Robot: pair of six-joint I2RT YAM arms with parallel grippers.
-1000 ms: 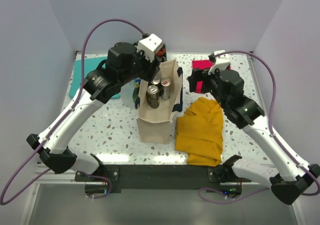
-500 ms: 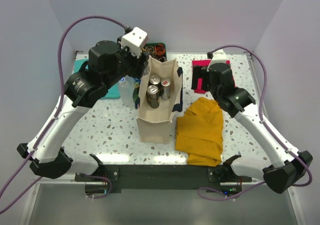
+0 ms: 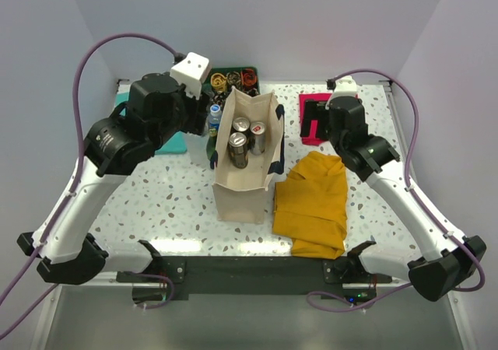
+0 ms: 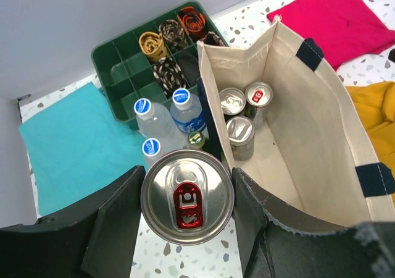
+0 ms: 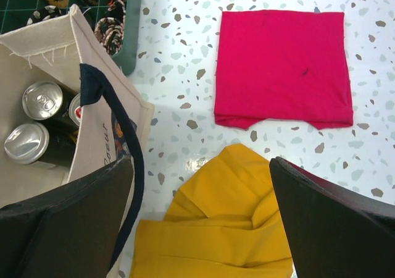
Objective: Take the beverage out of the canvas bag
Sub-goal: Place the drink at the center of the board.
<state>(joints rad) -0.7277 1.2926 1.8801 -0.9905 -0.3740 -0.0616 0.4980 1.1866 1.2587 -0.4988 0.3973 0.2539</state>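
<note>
The cream canvas bag [image 3: 241,198] with navy handles stands open mid-table; it also shows in the left wrist view [image 4: 321,136] and the right wrist view [image 5: 43,49]. Three cans [image 3: 238,144] stand inside it [image 4: 239,133]. My left gripper [image 4: 184,213] is shut on a silver can with a red tab [image 4: 187,191], held in the air left of the bag, above the water bottles. In the top view the left wrist hides that can. My right gripper [image 5: 200,222] [image 3: 315,124] is open and empty, above the table just right of the bag.
A mustard-yellow cloth [image 3: 311,202] lies right of the bag. A pink cloth [image 5: 284,65] lies at the back right. A green divided tray [image 4: 105,65] stands behind the bag, with water bottles [image 4: 163,114] beside it. A teal cloth [image 4: 68,142] lies at the back left.
My left arm has swung left, away from the bag's mouth, carrying the can. My right arm has drawn back a little from the bag toward the pink cloth.
</note>
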